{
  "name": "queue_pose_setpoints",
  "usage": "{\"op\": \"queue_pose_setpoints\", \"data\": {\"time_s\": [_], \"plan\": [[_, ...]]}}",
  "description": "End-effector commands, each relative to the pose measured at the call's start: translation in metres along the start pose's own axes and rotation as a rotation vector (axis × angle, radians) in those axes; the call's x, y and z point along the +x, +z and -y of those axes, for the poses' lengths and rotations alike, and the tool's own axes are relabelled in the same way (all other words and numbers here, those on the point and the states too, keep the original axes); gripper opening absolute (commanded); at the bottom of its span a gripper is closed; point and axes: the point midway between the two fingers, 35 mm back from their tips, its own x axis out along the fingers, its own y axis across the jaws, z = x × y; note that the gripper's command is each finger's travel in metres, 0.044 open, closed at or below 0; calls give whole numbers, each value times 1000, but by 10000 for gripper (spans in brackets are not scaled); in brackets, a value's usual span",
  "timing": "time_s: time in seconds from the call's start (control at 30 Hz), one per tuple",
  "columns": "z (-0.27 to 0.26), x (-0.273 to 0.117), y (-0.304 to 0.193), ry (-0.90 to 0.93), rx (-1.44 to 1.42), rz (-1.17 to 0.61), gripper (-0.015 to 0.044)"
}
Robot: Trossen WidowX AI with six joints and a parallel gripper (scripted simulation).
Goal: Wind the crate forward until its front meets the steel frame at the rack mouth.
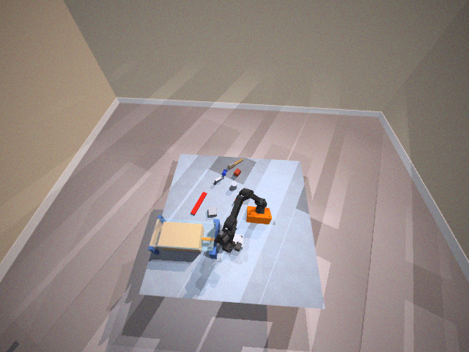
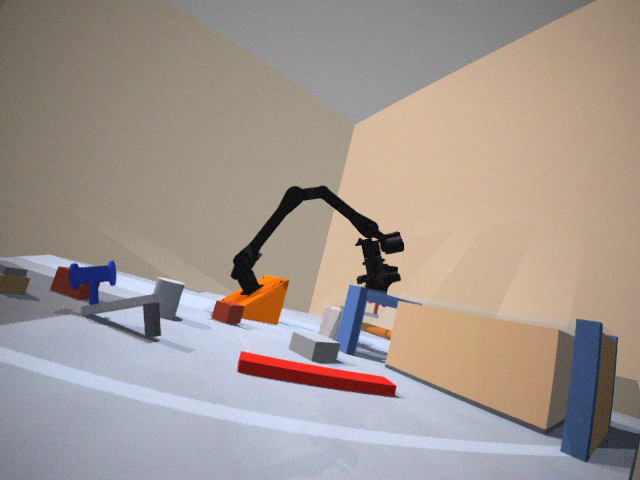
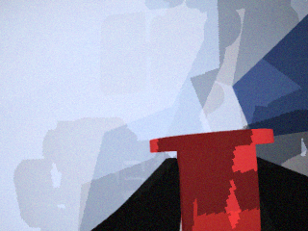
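My gripper (image 1: 231, 246) (image 2: 379, 289) (image 3: 206, 166) is shut on the red grip (image 3: 218, 178) (image 2: 375, 308) of a handle, near the mouth of the rack. The white winch (image 1: 238, 238) (image 2: 329, 321) is beside and partly under it. The arm hides whether the handle's key is in the winch hole. The tan crate (image 1: 182, 235) (image 2: 465, 356) looks flat inside the clear-panelled cubby. An orange strap (image 1: 207, 239) (image 2: 379, 332) runs from its front toward the winch. A gap shows between the crate's front and the blue frame (image 1: 216, 224) (image 2: 353, 320) at the mouth.
A red bar (image 1: 198, 203) (image 2: 315, 373) and a grey block (image 1: 212, 213) (image 2: 312, 347) lie beside the cubby. A blue-gripped crank (image 1: 218, 180) (image 2: 124, 303), a grey cylinder (image 1: 233, 186) (image 2: 169, 298) and red blocks (image 1: 237, 172) (image 2: 227, 312) are farther off. The arm stands on an orange base (image 1: 259, 218) (image 2: 268, 304).
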Motion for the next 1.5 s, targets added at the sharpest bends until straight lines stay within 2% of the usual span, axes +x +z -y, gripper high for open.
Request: {"op": "queue_pose_setpoints", "data": {"time_s": [0.0,1.47], "plan": [[-29,4,7,42,-32,10,0],[-84,0,4,47,-33,11,0]]}}
